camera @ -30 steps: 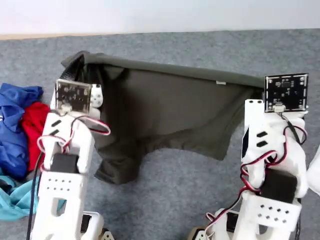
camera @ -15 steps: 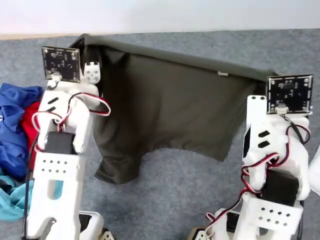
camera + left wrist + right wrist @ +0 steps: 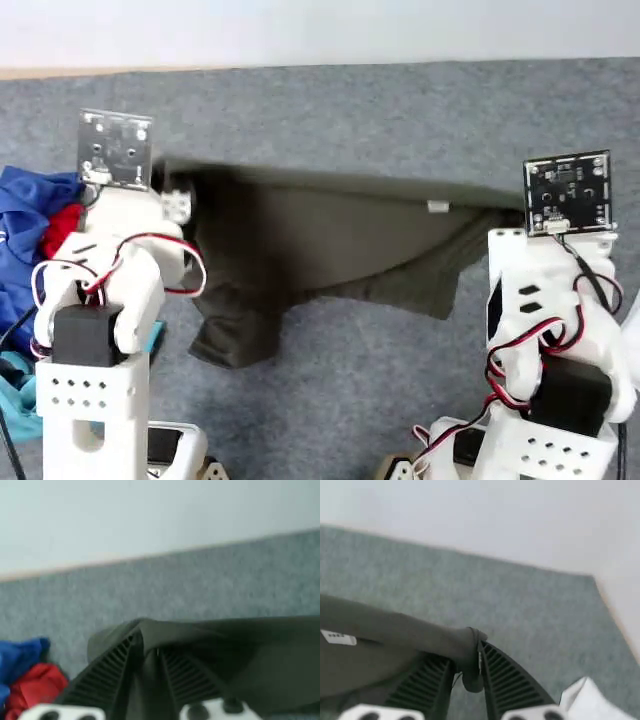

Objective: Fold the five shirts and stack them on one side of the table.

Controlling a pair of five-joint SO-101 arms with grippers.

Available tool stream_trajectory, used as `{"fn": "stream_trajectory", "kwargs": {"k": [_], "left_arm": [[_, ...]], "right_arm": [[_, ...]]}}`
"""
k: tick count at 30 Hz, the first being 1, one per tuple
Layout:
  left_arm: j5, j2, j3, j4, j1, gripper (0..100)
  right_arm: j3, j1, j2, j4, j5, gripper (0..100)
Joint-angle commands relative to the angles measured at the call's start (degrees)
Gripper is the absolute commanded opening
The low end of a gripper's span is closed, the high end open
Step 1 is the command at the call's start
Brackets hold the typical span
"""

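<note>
Olive shirt (image 3: 330, 235) between left hand (image 3: 148, 646) and right hand (image 3: 469, 656)

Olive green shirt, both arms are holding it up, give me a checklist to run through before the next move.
1. Left tool shut on olive green fabric shirt: ok.
2. Right tool shut on its opposite end: ok.
3. Held edge stretched straight between tools: ok.
4. Lower part lying flat: not ok, sleeve bunched on grey carpeted table.
5. Shirt apart from blue and red shirts: ok.
</note>
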Motion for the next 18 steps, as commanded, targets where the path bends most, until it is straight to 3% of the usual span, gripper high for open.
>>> {"fn": "stream_trajectory", "kwargs": {"k": [1, 9, 18], "left_arm": [[-0.9, 1.5, -1.4, 2.7, -0.6, 0], [-2.2, 28.8, -4.2, 5.1, -0.7, 0], [-2.1, 57.6, -24.4, 5.4, -0.5, 0]], "right_arm": [[-0.4, 1.6, 0.1, 2.8, 0.6, 0.8], [15.3, 0.4, 0.1, -2.8, 0.4, 0.9], [23.6, 0.7, 0.1, -8.4, 0.2, 0.9]]}}
